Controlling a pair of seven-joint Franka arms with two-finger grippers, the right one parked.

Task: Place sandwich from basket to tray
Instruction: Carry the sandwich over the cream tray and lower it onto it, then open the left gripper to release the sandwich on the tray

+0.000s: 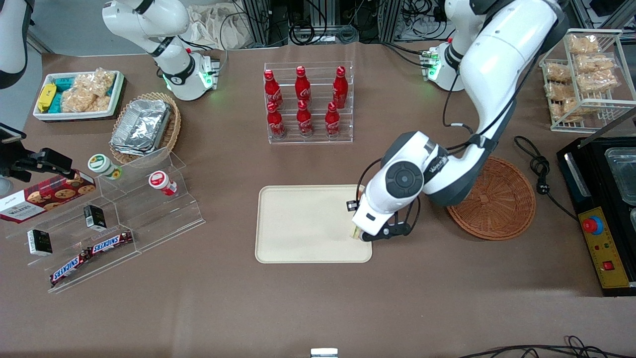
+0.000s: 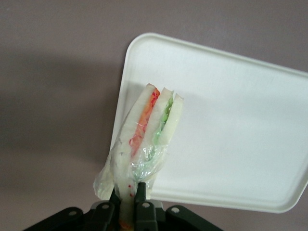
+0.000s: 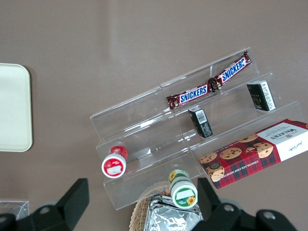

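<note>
Brown tabletop all around, and the gripper hangs over the tray's edge nearest the basket. It's clamped on the sandwich, a clear-wrapped wedge with red and green filling between pale bread.

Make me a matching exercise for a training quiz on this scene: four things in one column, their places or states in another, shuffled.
1. sandwich
2. basket
3. tray
4. tool

A. holds nothing, beside the tray toward the working arm's end
B. shut on the wrap, over the tray's edge
C. hangs above the tray's rim
D. lies flat, bare, nearer the front camera than the bottles

Pairs: 1-C, 2-A, 3-D, 4-B
</note>
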